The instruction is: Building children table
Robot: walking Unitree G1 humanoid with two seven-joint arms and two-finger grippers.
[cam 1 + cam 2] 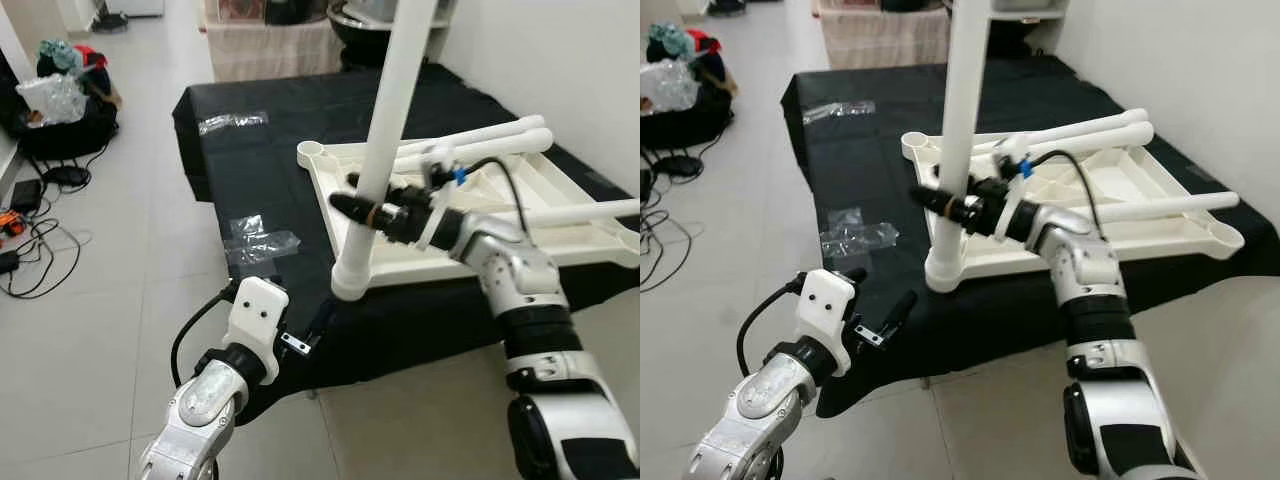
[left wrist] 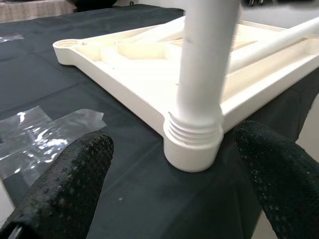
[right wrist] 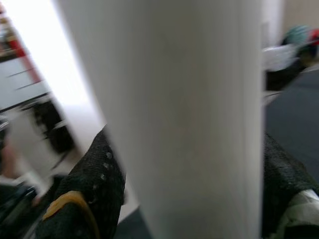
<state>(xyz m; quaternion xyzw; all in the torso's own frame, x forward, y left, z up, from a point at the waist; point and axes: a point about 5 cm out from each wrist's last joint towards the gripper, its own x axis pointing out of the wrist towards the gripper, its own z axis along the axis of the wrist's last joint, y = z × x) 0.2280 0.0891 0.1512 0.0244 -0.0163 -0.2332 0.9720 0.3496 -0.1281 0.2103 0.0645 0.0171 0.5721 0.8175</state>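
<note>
We have the white table leg standing upright in the near corner socket of the upturned tabletop, which lies on the black cloth. Our right gripper is clamped around the leg a little above that socket. Our left gripper waits wide apart, just short of the socket, holding nothing. The threads at the leg's foot look only partly seated, we judge, so we should keep the leg square to the tabletop and turn it evenly rather than force it.

Silver arms, black textured jaws
</note>
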